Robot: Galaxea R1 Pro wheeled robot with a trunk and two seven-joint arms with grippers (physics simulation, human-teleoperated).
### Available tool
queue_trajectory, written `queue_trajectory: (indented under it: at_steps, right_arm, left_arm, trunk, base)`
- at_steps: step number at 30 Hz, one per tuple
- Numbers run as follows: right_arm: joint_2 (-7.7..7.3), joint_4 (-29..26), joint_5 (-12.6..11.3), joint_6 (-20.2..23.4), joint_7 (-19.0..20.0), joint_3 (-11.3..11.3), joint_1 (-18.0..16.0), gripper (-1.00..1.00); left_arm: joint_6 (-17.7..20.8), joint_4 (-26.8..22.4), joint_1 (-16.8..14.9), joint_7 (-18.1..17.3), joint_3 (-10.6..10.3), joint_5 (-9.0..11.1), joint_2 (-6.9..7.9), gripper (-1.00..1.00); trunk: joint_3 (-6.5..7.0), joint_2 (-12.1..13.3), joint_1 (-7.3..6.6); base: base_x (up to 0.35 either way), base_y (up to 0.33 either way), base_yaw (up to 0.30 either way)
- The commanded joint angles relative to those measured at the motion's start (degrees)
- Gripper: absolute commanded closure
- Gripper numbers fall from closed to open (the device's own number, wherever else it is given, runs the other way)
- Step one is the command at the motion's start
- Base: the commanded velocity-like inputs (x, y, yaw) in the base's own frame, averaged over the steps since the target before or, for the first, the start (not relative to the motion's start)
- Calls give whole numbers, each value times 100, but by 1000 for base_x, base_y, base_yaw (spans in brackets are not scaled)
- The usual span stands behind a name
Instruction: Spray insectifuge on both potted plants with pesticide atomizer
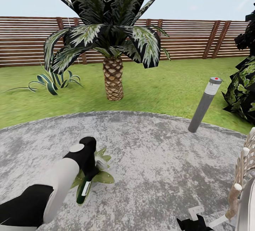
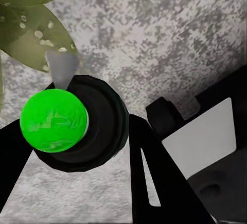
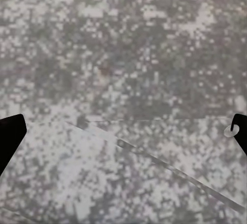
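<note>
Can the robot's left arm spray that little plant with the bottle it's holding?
Probably yes. The left gripper holds the pesticide atomizer right over the potted plant on the patio, and nothing stands between them. Its leaves show beside the bottle's green top.

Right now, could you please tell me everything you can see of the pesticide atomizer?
The pesticide atomizer is a slim dark green bottle with a white label, gripped by the left gripper and tilted, hanging just above the grey paved patio beside the potted plant. In the left wrist view its round dark top carries a bright green ball.
</note>
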Motion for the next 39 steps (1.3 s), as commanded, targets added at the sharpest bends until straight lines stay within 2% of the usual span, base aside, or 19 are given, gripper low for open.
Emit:
queue_trajectory:
  at_steps: [1, 6, 9, 12, 14, 17, 20, 22, 30, 33, 39]
  right_arm:
    - [-2, 3, -61, -16, 32, 33, -3, -100]
    - [-2, 1, -61, -16, 32, 33, -3, -100]
    - [-2, 1, -60, -15, 32, 33, -3, -100]
    - [-2, 3, -60, -11, 32, 33, -3, -100]
    - [-2, 0, -60, -8, 32, 35, -3, -100]
    - [-2, -2, -60, -7, 32, 34, -3, -100]
    - [-2, -3, -60, -7, 32, 33, -3, -100]
    - [-2, -4, -60, -7, 32, 33, -3, -100]
    - [-2, -4, -60, -7, 40, 36, -3, -100]
    - [-2, -4, -60, -7, 41, 36, -3, -100]
    - [-4, -4, -76, -7, 32, 33, -3, -100]
  left_arm:
    - [60, -35, 64, -54, -5, -52, 0, 100]
    - [67, -437, 598, 28, -1, -53, 0, 100]
    - [87, -596, 752, 115, 12, -27, 2, 100]
    - [93, -654, 937, 144, 170, 3, 7, 100]
    - [94, -806, 989, 215, 338, 7, 7, 100]
    - [102, -1381, 1011, 360, 551, -4, -63, 100]
    - [116, -1815, 1000, 405, 596, -51, -182, 100]
    - [124, -1927, 975, 422, 606, -58, -196, 100]
    - [146, -1896, 1003, 424, 654, -95, -198, 100]
    - [143, -1879, 1048, 416, 802, -89, -194, 100]
    - [131, -1759, 1471, 414, 919, -96, -172, 100]
  trunk:
    - [-5, -2, -1]
    - [-5, -2, -1]
    - [-5, -2, -1]
    - [-5, -2, -1]
    - [-5, -2, -1]
    - [-5, -2, -1]
    - [-5, -2, -1]
    - [-5, -2, -1]
    - [-5, -2, -1]
    - [-5, -2, -1]
    - [-5, -2, -1]
  base:
    - [0, 0, 0]
    - [0, 0, 0]
    - [0, 0, 0]
    - [0, 0, 0]
    - [0, 0, 0]
    - [0, 0, 0]
    - [0, 0, 0]
    - [0, 0, 0]
    - [0, 0, 0]
    - [0, 0, 0]
    - [0, 0, 0]
